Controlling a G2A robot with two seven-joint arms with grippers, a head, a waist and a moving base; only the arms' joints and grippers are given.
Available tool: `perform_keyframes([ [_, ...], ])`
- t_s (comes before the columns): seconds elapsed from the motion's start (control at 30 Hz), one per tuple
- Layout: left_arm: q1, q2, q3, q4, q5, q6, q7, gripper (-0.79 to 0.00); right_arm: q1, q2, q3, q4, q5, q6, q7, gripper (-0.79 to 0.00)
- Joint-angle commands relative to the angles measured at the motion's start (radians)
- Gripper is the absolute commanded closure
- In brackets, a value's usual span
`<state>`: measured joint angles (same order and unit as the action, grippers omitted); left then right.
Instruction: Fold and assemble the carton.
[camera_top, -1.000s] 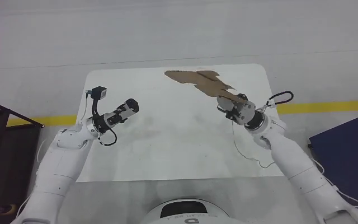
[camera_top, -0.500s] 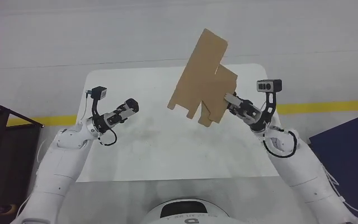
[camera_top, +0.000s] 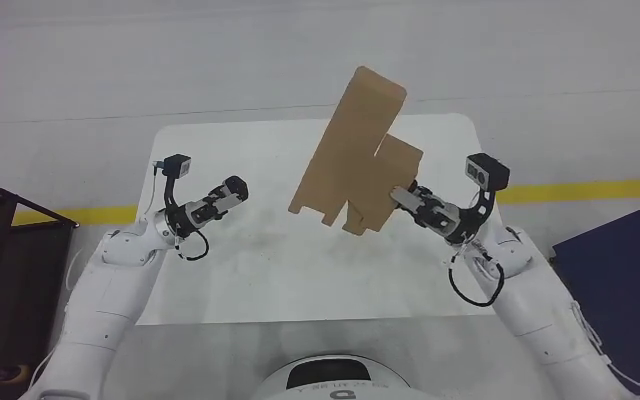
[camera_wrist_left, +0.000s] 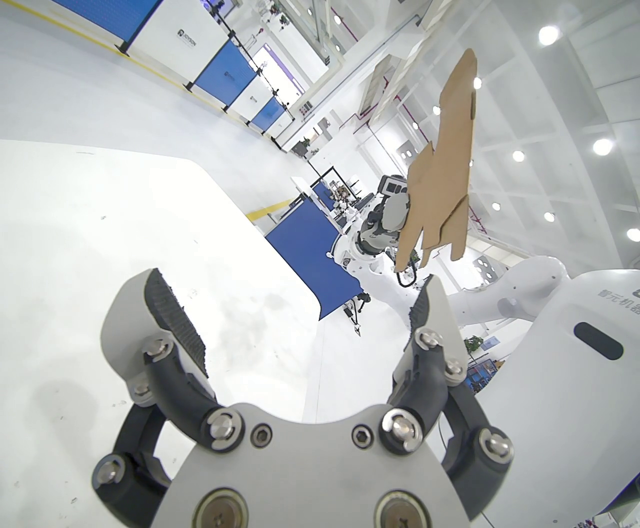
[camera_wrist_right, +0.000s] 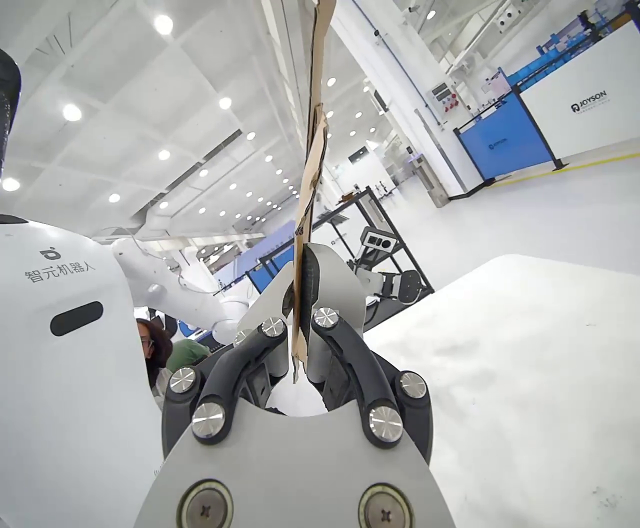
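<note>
A flat, unfolded brown carton (camera_top: 352, 150) is held up in the air above the back right part of the white table (camera_top: 300, 270). My right gripper (camera_top: 400, 192) is shut on its lower edge. In the right wrist view the carton (camera_wrist_right: 311, 165) runs edge-on between the fingers (camera_wrist_right: 325, 280). From the left wrist view the carton (camera_wrist_left: 442, 170) hangs far off, tilted. My left gripper (camera_top: 236, 188) stands open over the table's left side, with nothing between its fingers (camera_wrist_left: 175, 325).
A yellow floor line (camera_top: 580, 188) runs behind the table on both sides. A dark cart (camera_top: 25, 260) stands by the left edge, and a blue panel (camera_top: 600, 260) is at the right. The table surface is bare.
The right arm has turned the held-up carton from nearly edge-on to showing its broad face to the top camera, then shifted it slightly left. The left arm has not moved.
</note>
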<state>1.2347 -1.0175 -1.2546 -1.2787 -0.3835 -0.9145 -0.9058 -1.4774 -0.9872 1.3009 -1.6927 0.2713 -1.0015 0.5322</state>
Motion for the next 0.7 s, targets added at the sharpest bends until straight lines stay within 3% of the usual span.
perform_keyframes([
  [0.0, 0.000, 0.000, 0.000, 0.000, 0.000, 0.000, 0.000, -0.785, 0.002, 0.003, -0.035, -0.001, 0.159, 0.066, 0.036, 0.000],
  [0.1, 0.000, 0.000, 0.000, 0.000, 0.000, 0.000, 0.000, -0.785, 0.025, 0.009, -0.080, -0.010, 0.556, 0.310, 0.198, 0.000],
  [0.2, 0.000, 0.000, 0.000, 0.000, 0.000, 0.000, 0.000, -0.785, 0.070, 0.014, -0.052, 0.071, 1.098, 0.770, 0.474, 0.000],
  [0.3, 0.000, 0.000, 0.000, 0.000, 0.000, 0.000, 0.000, -0.785, 0.106, 0.012, -0.039, 0.160, 1.280, 1.020, 0.553, 0.000],
  [0.43, 0.000, 0.000, 0.000, 0.000, 0.000, 0.000, 0.000, -0.785, 0.142, 0.003, -0.050, 0.225, 1.347, 1.153, 0.581, 0.000],
  [0.67, 0.000, 0.000, 0.000, 0.000, 0.000, 0.000, 0.000, -0.785, 0.172, 0.000, -0.067, 0.278, 1.261, 1.235, 0.580, 0.000],
])
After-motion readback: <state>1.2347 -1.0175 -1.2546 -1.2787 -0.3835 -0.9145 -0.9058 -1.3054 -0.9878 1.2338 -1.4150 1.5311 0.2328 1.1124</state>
